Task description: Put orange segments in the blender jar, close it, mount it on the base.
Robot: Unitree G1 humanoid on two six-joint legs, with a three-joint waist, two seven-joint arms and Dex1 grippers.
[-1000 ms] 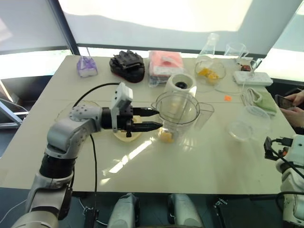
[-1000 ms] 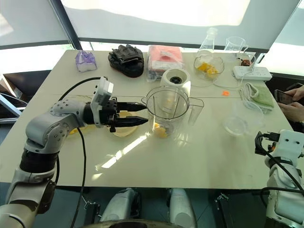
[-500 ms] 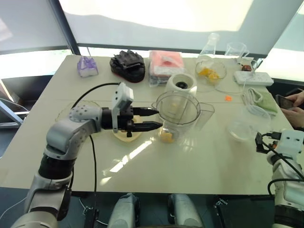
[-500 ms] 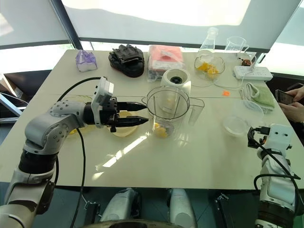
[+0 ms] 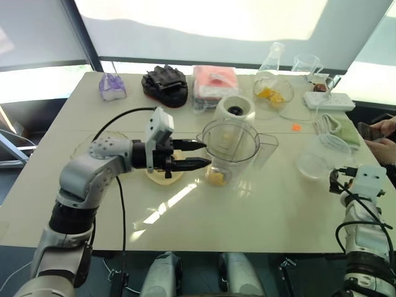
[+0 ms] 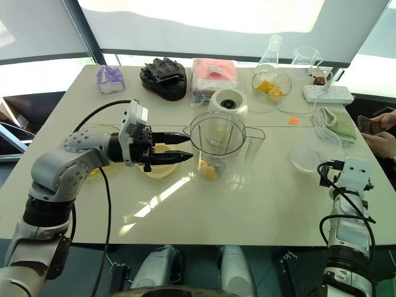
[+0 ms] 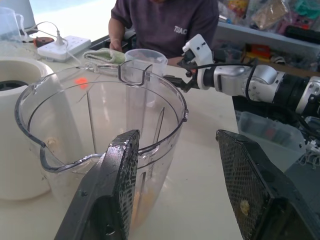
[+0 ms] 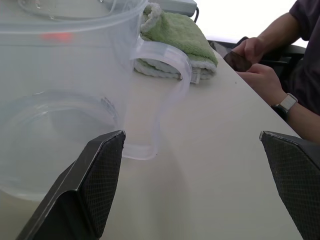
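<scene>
Loading looks done: glossy orange segments are lying inside the tall clear plastic blender jar. The left gripper is hovering open-jawed beside the jar; the right gripper is spreading wide near a clear handled container, well right of the jar. Closing the jar probably comes next.

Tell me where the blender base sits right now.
In the head views the base stands mid-table, just behind the blender jar, with the pink packet beyond it.

Silver-grey arms, black cables, white wrist blocks; left gripper black-fingered, mesh-textured pads.
</scene>
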